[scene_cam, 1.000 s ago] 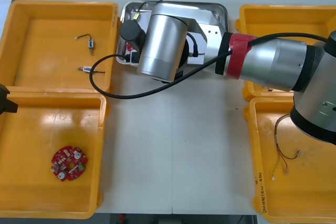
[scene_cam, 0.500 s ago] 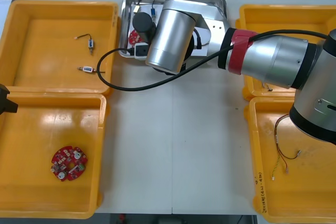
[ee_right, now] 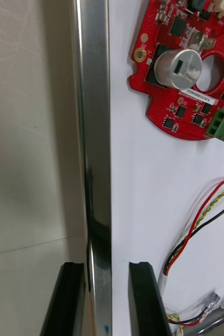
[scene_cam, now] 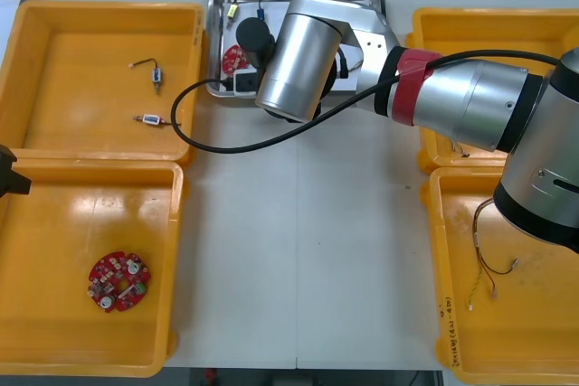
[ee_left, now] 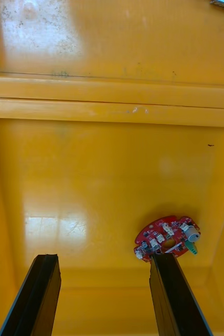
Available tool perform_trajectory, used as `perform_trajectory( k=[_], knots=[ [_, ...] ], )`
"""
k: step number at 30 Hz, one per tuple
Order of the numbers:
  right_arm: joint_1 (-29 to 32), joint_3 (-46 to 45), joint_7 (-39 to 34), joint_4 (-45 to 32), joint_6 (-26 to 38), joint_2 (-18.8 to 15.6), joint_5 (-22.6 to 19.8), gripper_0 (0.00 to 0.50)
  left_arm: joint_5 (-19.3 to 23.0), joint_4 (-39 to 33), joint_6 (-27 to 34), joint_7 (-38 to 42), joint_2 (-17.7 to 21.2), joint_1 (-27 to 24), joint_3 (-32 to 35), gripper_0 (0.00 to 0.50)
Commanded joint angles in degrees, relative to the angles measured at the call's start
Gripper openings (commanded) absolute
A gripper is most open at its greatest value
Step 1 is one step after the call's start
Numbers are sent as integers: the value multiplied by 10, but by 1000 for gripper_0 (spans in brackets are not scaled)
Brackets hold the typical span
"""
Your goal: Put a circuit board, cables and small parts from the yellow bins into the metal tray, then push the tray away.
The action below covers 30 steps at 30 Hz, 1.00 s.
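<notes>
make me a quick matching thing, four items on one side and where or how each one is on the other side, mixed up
1. right pincer
2. left pincer
3. small metal parts
4. metal tray

a. in the far left yellow bin
b. at the far middle of the table
c. half open astride the tray's rim
d. open above the near left yellow bin

Pairs: 1-c, 2-d, 3-a, 4-b

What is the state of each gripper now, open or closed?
Left gripper: open, holding nothing, above a yellow bin.
Right gripper: half open, astride the rim of the metal tray.
</notes>
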Motion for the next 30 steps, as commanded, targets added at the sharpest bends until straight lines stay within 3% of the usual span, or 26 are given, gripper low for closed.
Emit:
perform_trajectory(
  k=[1, 2, 6, 15, 30],
  knots=[
    [-35, 6, 26, 9, -14, 12, 6, 455, 4, -15, 4, -30, 25, 9, 10, 500],
    [-36, 6, 26, 9, -14, 12, 6, 500, 4, -15, 4, -30, 25, 9, 10, 500],
    [-38, 6, 29, 11, -8, 12, -3, 500, 4, -15, 4, -30, 25, 9, 10, 500],
    [-47, -39, 29, -6, 68, 12, -33, 500, 4, -15, 4, -30, 25, 9, 10, 500],
    [26, -225, 27, -125, 266, 12, -23, 500, 4, -15, 4, -30, 25, 9, 10, 500]
  ],
)
